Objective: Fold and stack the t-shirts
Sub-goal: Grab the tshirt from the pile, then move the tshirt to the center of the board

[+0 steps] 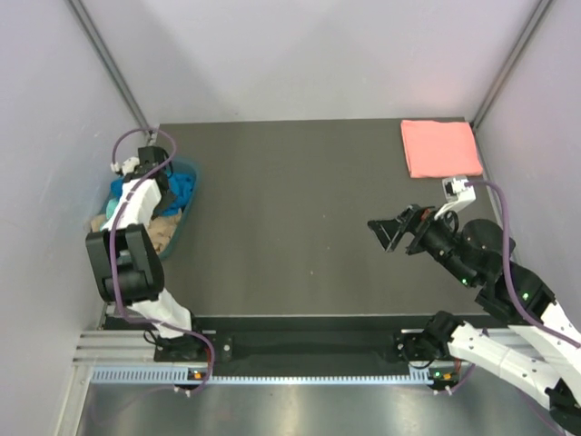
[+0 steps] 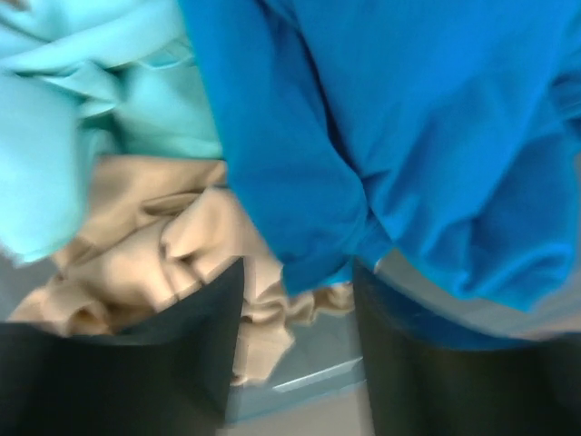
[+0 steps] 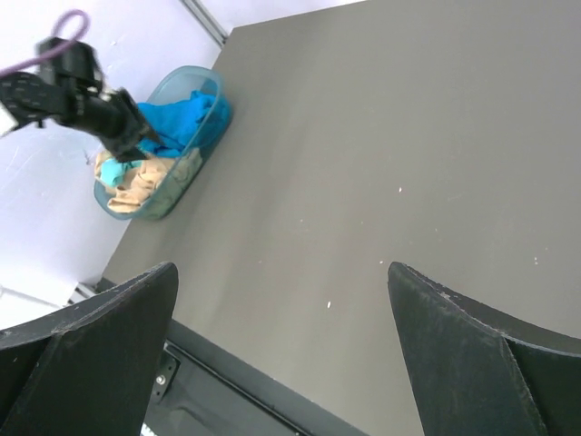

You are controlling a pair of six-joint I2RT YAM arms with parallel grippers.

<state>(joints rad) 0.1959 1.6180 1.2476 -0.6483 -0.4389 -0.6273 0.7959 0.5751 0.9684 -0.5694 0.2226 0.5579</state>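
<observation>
A bright blue t-shirt [image 2: 408,136] lies bunched in the plastic tub [image 1: 184,223] at the table's left edge, and it shows again as the blue t-shirt [image 1: 183,189] from above. My left gripper [image 2: 300,300] reaches down into that tub, jaws apart, with a hanging fold of the blue shirt and some tan cloth [image 2: 172,245] between them. The salmon pink t-shirt [image 1: 440,148] lies folded flat at the table's far right corner. My right gripper [image 1: 392,232] hovers open over the right half of the table, nothing between its fingers.
The tub also holds a pale teal cloth [image 2: 82,109] beside the tan one. In the right wrist view the tub [image 3: 182,77] sits far off with my left arm [image 3: 91,100] over it. Dark table top [image 1: 290,209] spreads between tub and pink shirt.
</observation>
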